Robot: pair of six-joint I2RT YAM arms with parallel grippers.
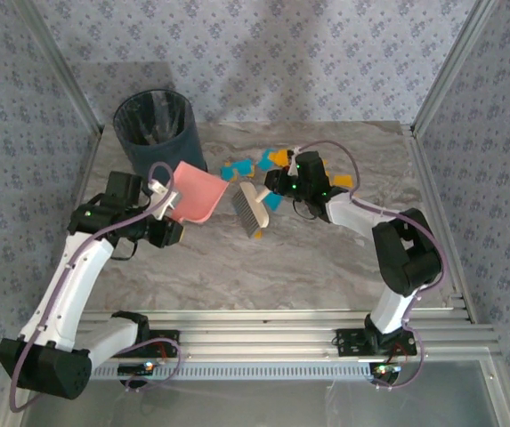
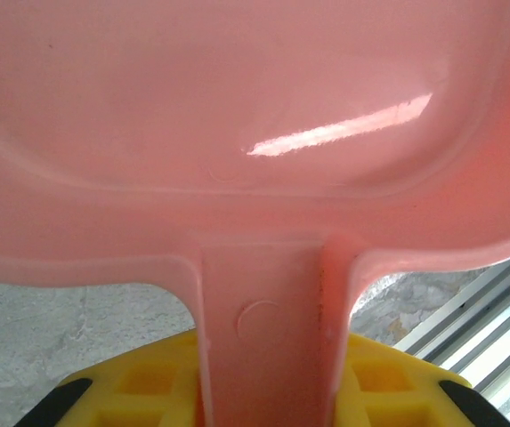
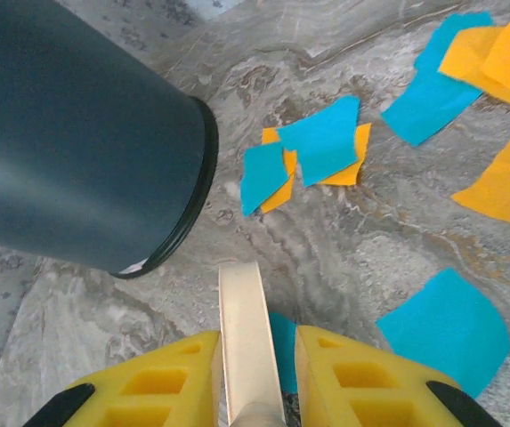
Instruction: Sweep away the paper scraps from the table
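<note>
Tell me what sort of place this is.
Probably a robot test cell, not a real room: a marble-patterned table edged in aluminium framing, wallpapered panel walls close around it, and two arms bolted at its near edge.

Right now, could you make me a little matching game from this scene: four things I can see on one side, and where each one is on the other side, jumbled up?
Things:
1. pink dustpan
2. brush
3. dark bin
4. paper scraps

Places:
A. lying loose on the table, near the right claw
B. gripped by its handle in the left claw
C. standing at the table's back left corner
D. gripped by its handle in the right claw

Pairs: 1-B, 2-D, 3-C, 4-A.
</note>
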